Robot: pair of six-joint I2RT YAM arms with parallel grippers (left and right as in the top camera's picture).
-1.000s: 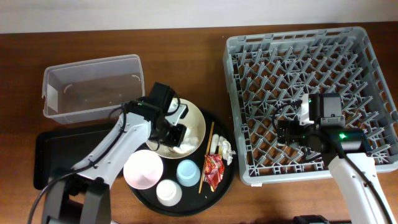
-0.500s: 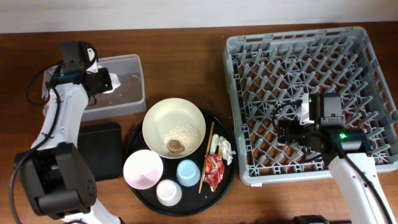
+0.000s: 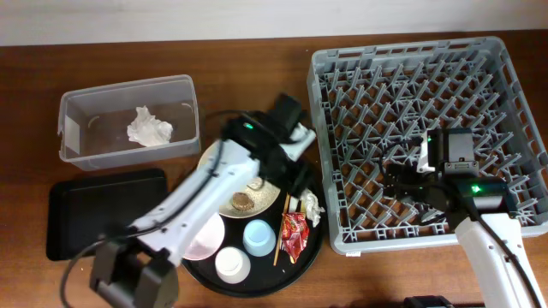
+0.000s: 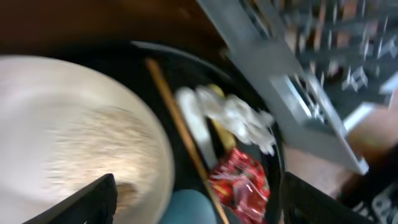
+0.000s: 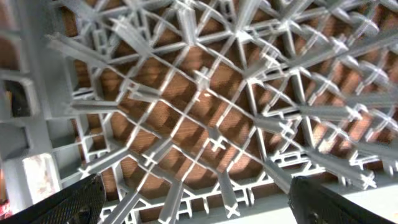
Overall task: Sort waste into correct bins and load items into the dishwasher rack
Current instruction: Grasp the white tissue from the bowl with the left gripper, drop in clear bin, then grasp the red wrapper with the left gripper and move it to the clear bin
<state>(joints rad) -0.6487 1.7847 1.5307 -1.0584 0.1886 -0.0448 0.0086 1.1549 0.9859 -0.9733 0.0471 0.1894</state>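
My left gripper [image 3: 295,175] [image 4: 199,208] hangs open and empty over the right side of the round black tray [image 3: 315,241]. Below it lie a crumpled tissue [image 4: 239,118] [image 3: 309,205], the red wrapper [image 4: 239,183] [image 3: 294,231], a wooden chopstick [image 4: 180,134] and the light blue cup [image 4: 193,208] [image 3: 259,237]. The cream bowl [image 4: 56,99] holds rice [image 4: 93,146] and a brown scrap [image 3: 242,202]. One tissue [image 3: 150,128] lies in the clear tub [image 3: 86,107]. My right gripper [image 3: 402,184] [image 5: 199,205] stands open and empty above the grey dishwasher rack [image 3: 411,68] [image 5: 205,93].
The flat black tray [image 3: 103,210] lies in front of the tub. A pink bowl [image 3: 204,244] and a white cup [image 3: 232,265] stand at the front of the round tray, the bowl partly under my left arm. The rack's near-left corner [image 4: 292,81] is close to the tissue.
My left arm went from the bowl to the tub, let a tissue go there, then swung right over the round tray, now open. The right arm has not moved.
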